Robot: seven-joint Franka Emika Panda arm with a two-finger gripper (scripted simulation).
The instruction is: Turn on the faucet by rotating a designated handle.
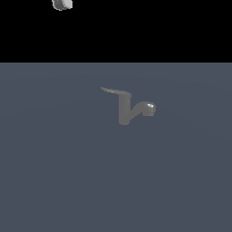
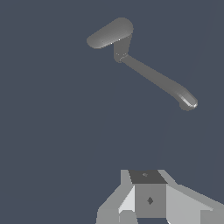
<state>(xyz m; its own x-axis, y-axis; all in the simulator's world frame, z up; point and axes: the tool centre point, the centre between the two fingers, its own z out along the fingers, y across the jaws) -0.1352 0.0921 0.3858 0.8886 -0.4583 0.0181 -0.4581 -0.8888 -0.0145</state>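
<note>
We saw only a bit of our arm (image 1: 62, 4) at the exterior view's top edge; our gripper (image 2: 151, 205) showed partly, its jaw state unclear.

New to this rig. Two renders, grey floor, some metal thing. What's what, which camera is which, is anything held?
Both are simulator renders of one robot arm's scene. The exterior view looks from off the arm: a small grey faucet stands on a flat grey surface, with its thin handle pointing toward that view's left and its spout toward the right. A bit of the arm shows at the top edge. The wrist view looks down from the arm onto the same faucet; the grey blocks at its edge are the gripper. Nothing is held, and the gripper is apart from the faucet.
</note>
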